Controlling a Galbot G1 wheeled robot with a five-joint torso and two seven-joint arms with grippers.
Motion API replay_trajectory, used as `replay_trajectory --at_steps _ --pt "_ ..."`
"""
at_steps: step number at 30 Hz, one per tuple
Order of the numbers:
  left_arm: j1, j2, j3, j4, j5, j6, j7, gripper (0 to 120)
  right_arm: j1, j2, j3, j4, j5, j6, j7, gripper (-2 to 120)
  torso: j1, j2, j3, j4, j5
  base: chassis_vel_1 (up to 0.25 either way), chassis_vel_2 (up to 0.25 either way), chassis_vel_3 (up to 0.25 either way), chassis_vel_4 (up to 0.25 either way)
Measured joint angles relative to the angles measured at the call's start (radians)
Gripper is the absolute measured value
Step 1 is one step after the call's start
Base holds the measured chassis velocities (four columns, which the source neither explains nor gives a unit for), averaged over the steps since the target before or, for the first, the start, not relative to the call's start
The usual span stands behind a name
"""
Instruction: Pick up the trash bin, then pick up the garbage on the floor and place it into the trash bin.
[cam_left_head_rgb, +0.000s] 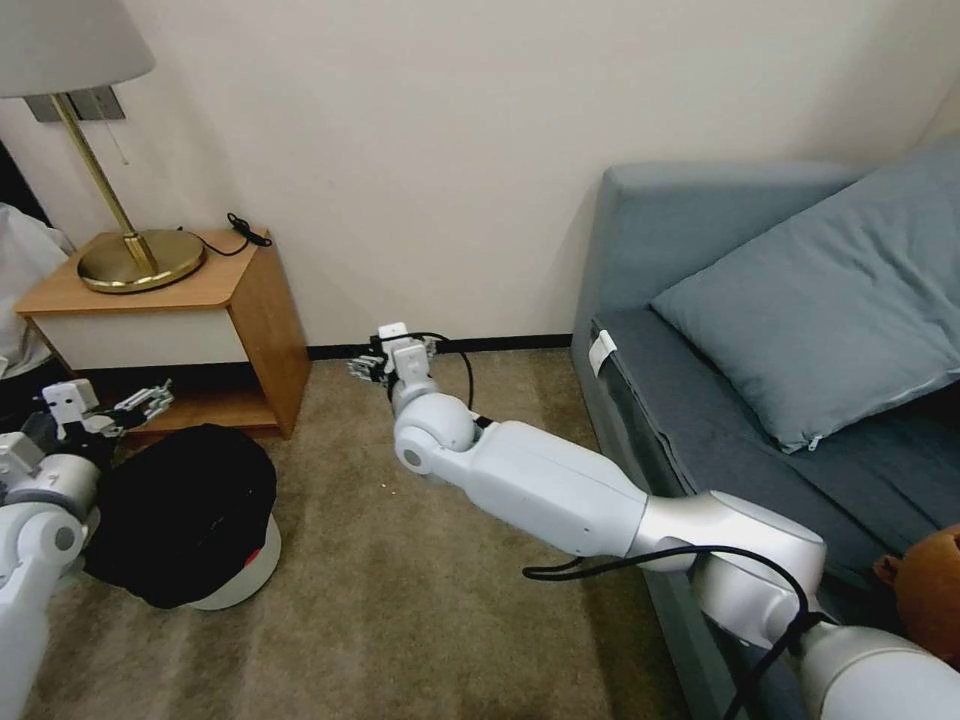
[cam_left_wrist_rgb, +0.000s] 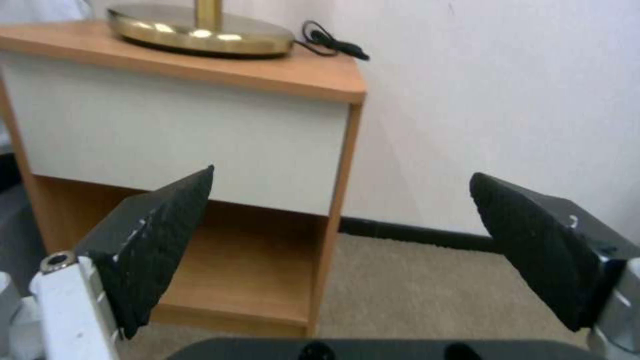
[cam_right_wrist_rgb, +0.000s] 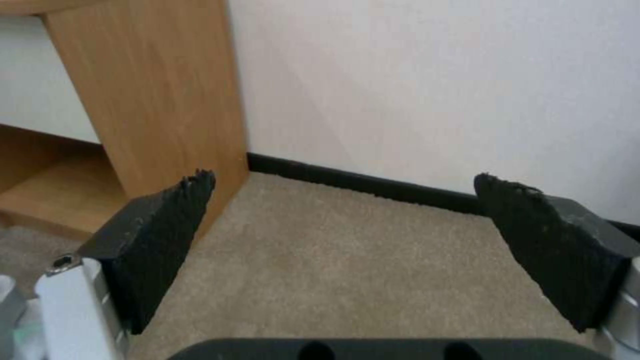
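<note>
Pads of both the left end effector (cam_left_wrist_rgb: 340, 240) and right end effector (cam_right_wrist_rgb: 343, 245) spread wide, empty.

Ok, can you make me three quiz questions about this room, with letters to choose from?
1. Where is the trash bin?
A on the sofa
B on the carpet by the wooden side table
C on the side table

2. What colour is the lamp base?
A gold
B red
C blue

3. How is the right gripper?
A shut on a bottle
B open, holding nothing
C shut on the bin

Answers: 1 B, the bin sits on the floor beside the table. 2 A, the base shines gold. 3 B, its fingers stand wide apart over bare carpet.
</note>
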Motion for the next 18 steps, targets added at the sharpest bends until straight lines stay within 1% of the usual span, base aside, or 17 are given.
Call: replay_trajectory --at_steps 3,7,12,18 --pt "0.000 -0.009 0.014 -0.016 0.012 0.009 -0.005 100 -0.029 -0.013 0.017 0.008 -0.023 0.005 -0.011 100 0.000 0.000 0.000 0.0004 0.0000 0.000 0.000 0.000 0.000" --pt "0.000 -0.017 0.028 -0.032 0.017 0.020 -0.010 100 -0.063 -0.021 0.039 0.016 -0.048 0.014 -0.026 100 0.000 0.000 0.000 0.0001 0.0000 0.000 0.000 0.000 0.000" --pt "0.001 -0.019 0.031 -0.034 0.019 0.023 -0.011 100 -0.089 -0.020 0.062 0.014 -0.073 0.016 -0.038 100 0.000 0.000 0.000 0.0003 0.0000 0.000 0.000 0.000 0.000" --pt "0.002 -0.019 0.031 -0.034 0.020 0.023 -0.011 100 -0.090 -0.019 0.063 0.013 -0.075 0.016 -0.039 100 0.000 0.000 0.000 0.0003 -0.0001 0.000 0.000 0.000 0.000"
